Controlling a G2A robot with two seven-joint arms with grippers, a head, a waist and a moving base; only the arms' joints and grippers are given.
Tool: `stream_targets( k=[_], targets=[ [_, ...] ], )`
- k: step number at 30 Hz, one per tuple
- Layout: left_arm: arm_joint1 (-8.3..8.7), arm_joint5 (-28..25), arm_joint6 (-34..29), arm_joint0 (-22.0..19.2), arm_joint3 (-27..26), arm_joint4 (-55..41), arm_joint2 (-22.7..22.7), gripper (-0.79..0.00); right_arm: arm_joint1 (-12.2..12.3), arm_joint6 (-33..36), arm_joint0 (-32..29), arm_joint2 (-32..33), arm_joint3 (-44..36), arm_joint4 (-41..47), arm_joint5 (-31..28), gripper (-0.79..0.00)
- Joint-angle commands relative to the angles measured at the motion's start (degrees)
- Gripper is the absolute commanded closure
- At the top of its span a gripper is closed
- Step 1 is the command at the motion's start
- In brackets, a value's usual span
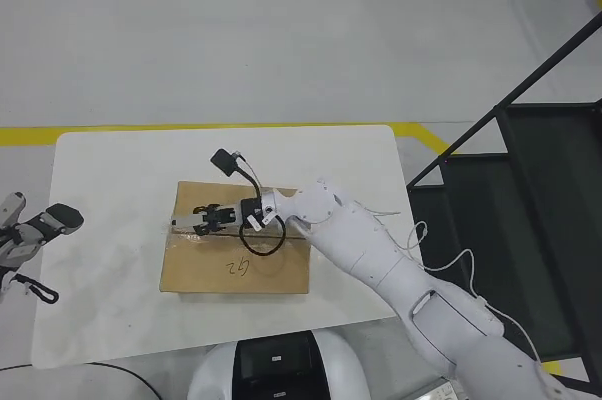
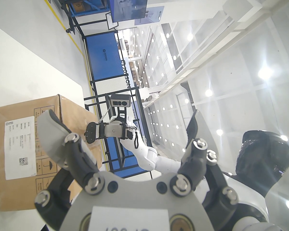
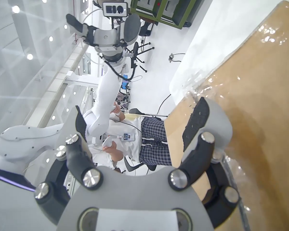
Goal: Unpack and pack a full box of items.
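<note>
**One sealed carton, right pincer spread over its lid**

Top view: a single flat, brown cardboard box [image 1: 236, 275] lies closed at the centre of the frame on a smooth white table with rounded corners [image 1: 111, 180]. A glossy tape seam runs across the box lid, and a handwritten mark sits near the lower edge. The right pincer [image 1: 196, 220] is over the left part of that seam, released, with its two fingers apart. The left pincer [image 1: 41, 222] is at the far left of the frame, by the table's edge and well apart from the box.

Left wrist view: the left pincer [image 2: 121, 115] is spread wide, with nothing between its two grey, black-padded fingers. The box [image 2: 69, 114] stands beyond it and carries one white printed label [image 2: 20, 145] on its side. The right pincer [image 2: 91, 132] is over the box top.

Right wrist view: the right pincer [image 3: 139, 108] is released and empty. One finger [image 3: 197, 118], with a black textured pad, is just beside the box [image 3: 260, 102], near wrinkled clear tape [image 3: 207, 82] on the cardboard.
</note>
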Motion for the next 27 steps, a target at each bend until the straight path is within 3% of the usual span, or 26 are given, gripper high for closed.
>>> stream_targets(
  k=[1,7,12,16,27],
  targets=[
    [-0.08,0.1,0.0,-0.9,-0.2,0.4,1.1,-0.785,2.1,2.7,-3.9,4.4,-5.0,-0.5,0.4,-0.785],
    [-0.34,0.4,0.0,-3.1,-0.2,1.9,4.3,-0.785,8.0,6.0,-18.8,21.8,-19.3,-1.8,1.5,-0.785],
    [-0.51,0.9,-0.1,-4.8,0.3,3.0,6.6,-0.785,10.5,9.1,-27.2,31.3,-24.6,0.8,3.3,-0.785],
    [-0.63,0.8,-0.3,-5.6,0.4,3.4,7.6,-0.785,11.0,8.9,-27.6,31.9,-23.4,0.9,4.6,-0.785],
    [-0.68,0.0,-0.8,-4.6,1.2,2.8,6.4,-0.785,9.6,6.7,-20.3,22.2,-12.4,0.0,5.9,-0.785]
  ],
)
